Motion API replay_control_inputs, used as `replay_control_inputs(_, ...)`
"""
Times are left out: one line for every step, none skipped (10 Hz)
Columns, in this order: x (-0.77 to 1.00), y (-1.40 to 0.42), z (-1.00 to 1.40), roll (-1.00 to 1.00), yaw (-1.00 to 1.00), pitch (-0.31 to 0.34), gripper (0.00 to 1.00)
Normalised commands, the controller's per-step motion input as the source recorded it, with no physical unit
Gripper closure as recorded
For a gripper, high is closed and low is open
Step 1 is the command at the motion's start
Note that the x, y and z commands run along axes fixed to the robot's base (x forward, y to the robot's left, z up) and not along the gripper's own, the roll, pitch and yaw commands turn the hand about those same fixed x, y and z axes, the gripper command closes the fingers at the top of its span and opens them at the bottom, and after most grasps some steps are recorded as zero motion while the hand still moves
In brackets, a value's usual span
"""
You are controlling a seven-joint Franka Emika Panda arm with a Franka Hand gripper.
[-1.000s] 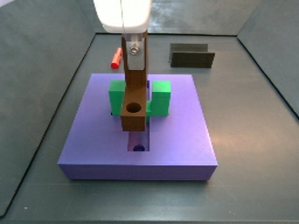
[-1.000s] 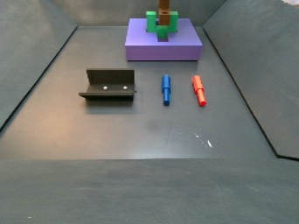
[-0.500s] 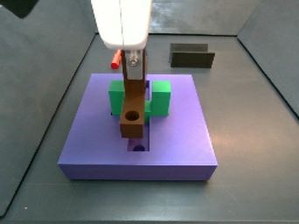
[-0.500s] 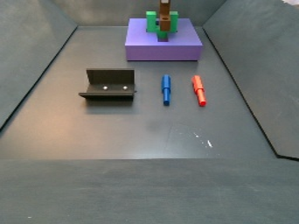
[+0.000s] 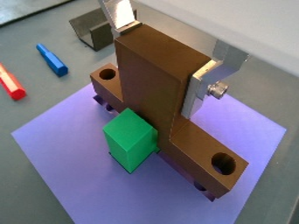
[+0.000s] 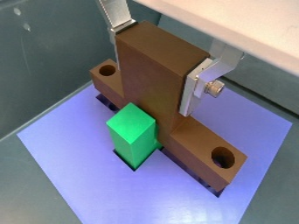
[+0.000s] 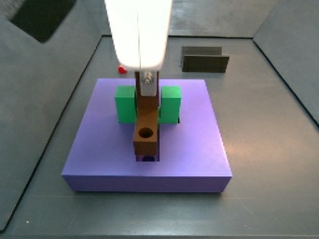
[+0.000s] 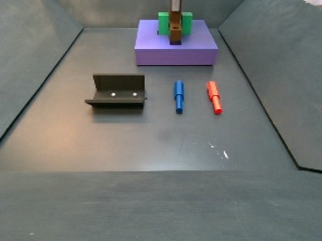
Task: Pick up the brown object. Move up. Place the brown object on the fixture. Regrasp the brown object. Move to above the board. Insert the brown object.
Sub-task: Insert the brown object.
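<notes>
The tool (image 7: pixel 147 82) hangs directly above the board (image 7: pixel 187 159), its silver fingers (image 5: pixel 218 74) clamped on the upright part of the brown object (image 7: pixel 147 129), which is just above the board's long central slot with its round hole facing the camera in a side view. In both wrist views the brown object (image 5: pixel 158 83) reads as an upside-down T: a tall block gripped between the flat plates, with a crossbar low over the purple surface and a round hole near each end of that bar. The green block (image 5: pixel 131 140) sits just beside the brown object on the board (image 5: pixel 65 162), touching or nearly touching the crossbar; the pictures do not settle which. In a side view the green block (image 7: pixel 127 103) flanks the brown object on both sides. The fixture (image 8: pixel 116 91) stands on the floor well apart from the board (image 8: pixel 176 49), and shows at the far wall in a side view (image 7: pixel 206 61). A blue marker (image 8: pixel 179 95) and a red marker (image 8: pixel 214 97) lie side by side on the floor between the fixture and the right wall; both also appear in a wrist view, blue (image 5: pixel 51 59) and red (image 5: pixel 10 82).
</notes>
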Motion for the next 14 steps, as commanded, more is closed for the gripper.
replay_control_inputs(0.00,0.00,-0.19,0.00,0.00,-0.043,1.00)
replay_control_inputs(0.00,0.00,-0.18,0.01,0.00,-0.043,1.00)
replay_control_inputs(0.00,0.00,-0.19,0.04,0.00,-0.027,1.00)
replay_control_inputs(0.02,0.00,-0.21,0.08,0.00,-0.014,1.00)
replay_control_inputs(0.06,0.00,-0.15,0.12,0.08,0.000,1.00)
replay_control_inputs(0.09,0.00,-0.04,0.15,0.15,0.000,1.00)
replay_control_inputs(0.07,0.00,-0.04,0.14,0.11,0.000,1.00)
replay_control_inputs(0.03,0.00,-0.07,0.15,0.03,0.000,1.00)
replay_control_inputs(0.03,0.00,-0.08,0.18,0.00,0.000,1.00)
replay_control_inputs(0.00,-0.02,-0.13,0.17,0.00,0.000,1.00)
replay_control_inputs(0.00,-0.04,-0.31,0.11,0.00,-0.069,1.00)
replay_control_inputs(0.00,-0.07,-0.49,0.09,0.00,-0.131,1.00)
replay_control_inputs(0.00,-0.08,-0.67,0.08,0.00,-0.143,1.00)
replay_control_inputs(0.00,-0.10,-0.83,0.05,0.00,-0.163,1.00)
